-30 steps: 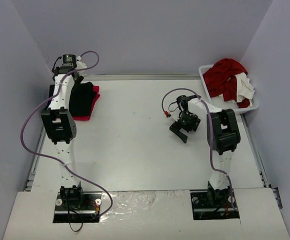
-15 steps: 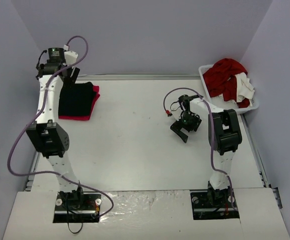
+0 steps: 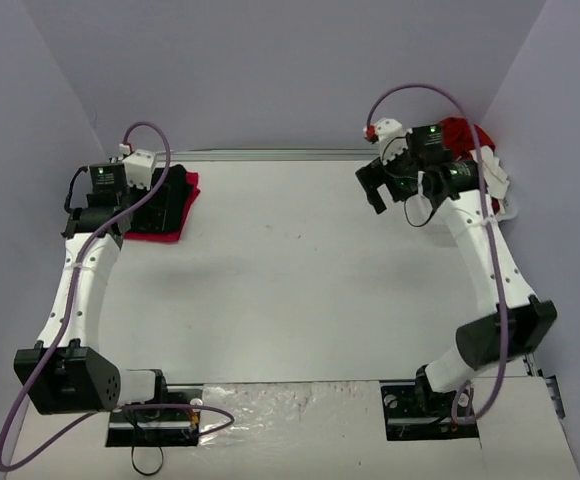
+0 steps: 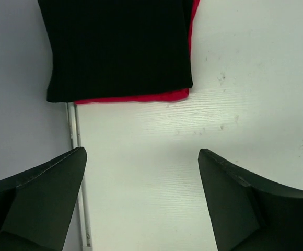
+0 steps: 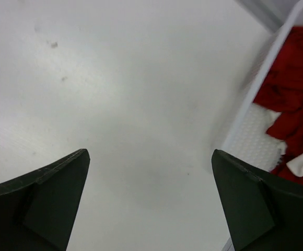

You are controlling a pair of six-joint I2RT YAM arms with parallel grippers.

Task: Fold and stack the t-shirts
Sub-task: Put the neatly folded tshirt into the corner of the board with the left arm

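A folded black t-shirt (image 3: 173, 196) (image 4: 117, 47) lies on a folded pink-red t-shirt (image 3: 158, 236) (image 4: 136, 97) at the back left of the table; only the red edges show. My left gripper (image 3: 135, 205) (image 4: 141, 151) hovers just short of the stack's near edge, open, with bare table between its fingers. My right gripper (image 3: 374, 186) (image 5: 150, 151) is raised at the back right, open and empty, beside the basket.
A white basket (image 3: 506, 210) (image 5: 252, 94) in the back right corner holds crumpled red cloth (image 3: 460, 135) (image 5: 298, 78) and white cloth (image 3: 492, 176). A metal rail (image 4: 72, 136) runs along the table's left edge next to the stack. Walls close in left, right and back.
The left arm has drawn back from over the stack, and its jaws have opened wider. The right arm has swung from mid-table up to the basket, still open.
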